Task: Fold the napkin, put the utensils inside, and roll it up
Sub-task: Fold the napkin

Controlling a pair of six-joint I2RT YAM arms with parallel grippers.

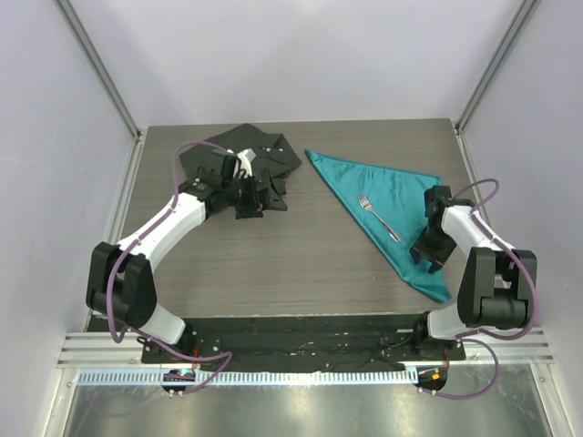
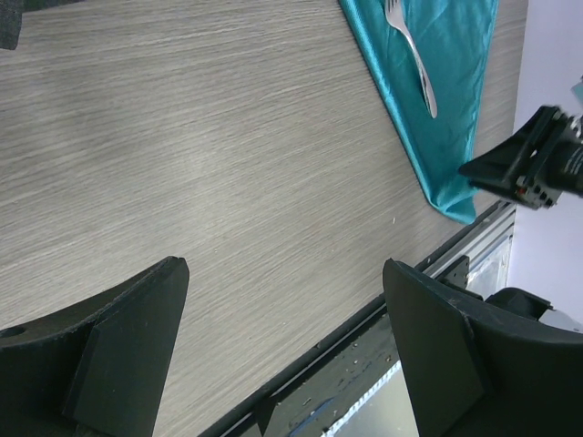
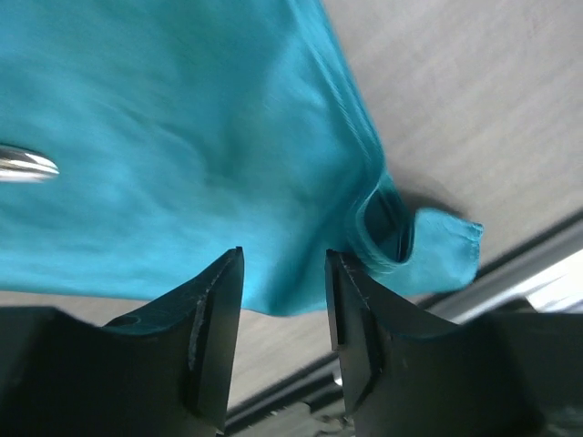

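The teal napkin (image 1: 387, 205) lies folded into a triangle on the right half of the table, its long point reaching toward the near edge. The silver fork (image 1: 378, 217) rests on top of it, near the middle. My right gripper (image 1: 430, 253) hovers over the napkin's near right part, open, with nothing between its fingers. In the right wrist view the jaws (image 3: 284, 259) stand apart above the cloth (image 3: 182, 137), beside a curled-up corner (image 3: 392, 232); the fork's handle tip (image 3: 27, 166) shows at the left. My left gripper (image 1: 252, 202) is wide open and empty (image 2: 284, 273).
A black shirt (image 1: 246, 155) lies bunched at the back left, under the left arm. The table's near edge and metal rail (image 2: 455, 264) run close to the napkin's tip (image 2: 455, 205). The right arm (image 2: 533, 159) shows in the left wrist view.
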